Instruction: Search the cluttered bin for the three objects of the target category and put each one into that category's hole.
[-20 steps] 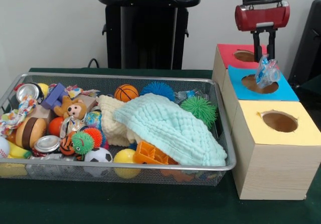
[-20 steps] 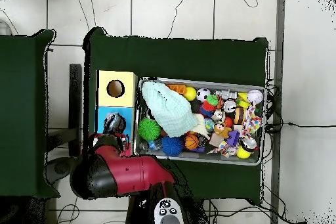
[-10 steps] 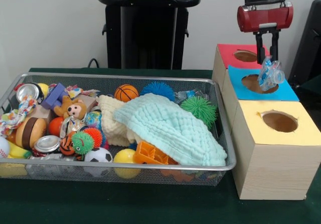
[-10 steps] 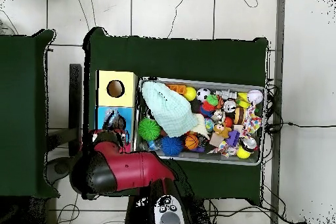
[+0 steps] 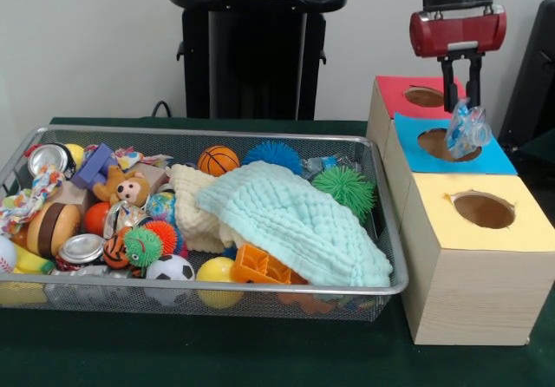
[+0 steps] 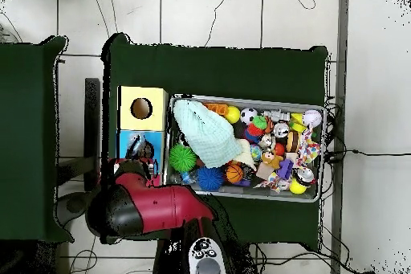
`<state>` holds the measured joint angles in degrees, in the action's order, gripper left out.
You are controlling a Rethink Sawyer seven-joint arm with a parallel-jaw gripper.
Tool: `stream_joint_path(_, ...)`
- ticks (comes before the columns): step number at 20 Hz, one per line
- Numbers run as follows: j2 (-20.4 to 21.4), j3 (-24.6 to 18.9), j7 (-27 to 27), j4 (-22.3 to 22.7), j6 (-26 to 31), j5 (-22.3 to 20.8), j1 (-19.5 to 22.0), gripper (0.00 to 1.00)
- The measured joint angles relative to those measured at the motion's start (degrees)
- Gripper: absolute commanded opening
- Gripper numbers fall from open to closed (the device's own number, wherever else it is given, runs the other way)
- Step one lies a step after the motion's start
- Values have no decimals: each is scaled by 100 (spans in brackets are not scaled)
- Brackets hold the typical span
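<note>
The jaws [image 5: 460,101] are pinching a crumpled clear plastic bottle [image 5: 466,127], dangling it over the blue box's hole [image 5: 447,145], toward its 3 o'clock rim. Centring it toward 9 o'clock before releasing should keep it from snagging.

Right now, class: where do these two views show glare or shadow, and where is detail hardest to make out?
Front view: even light, with bright glints on the crinkled plastic bottle hanging from the gripper above the blue box, and on the cans; dark shade inside the box holes. Overhead view: the bin contents are small and hard to separate, and the arm hides the red box.
</note>
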<state>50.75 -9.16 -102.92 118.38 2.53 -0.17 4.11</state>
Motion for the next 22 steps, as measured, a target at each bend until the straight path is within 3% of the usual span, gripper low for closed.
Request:
stream_joint_path(13, -97, 0, 0, 7, 0, 1, 0, 0)
stream_joint_path(22, 68, 0, 0, 99, 0, 0, 0, 0)
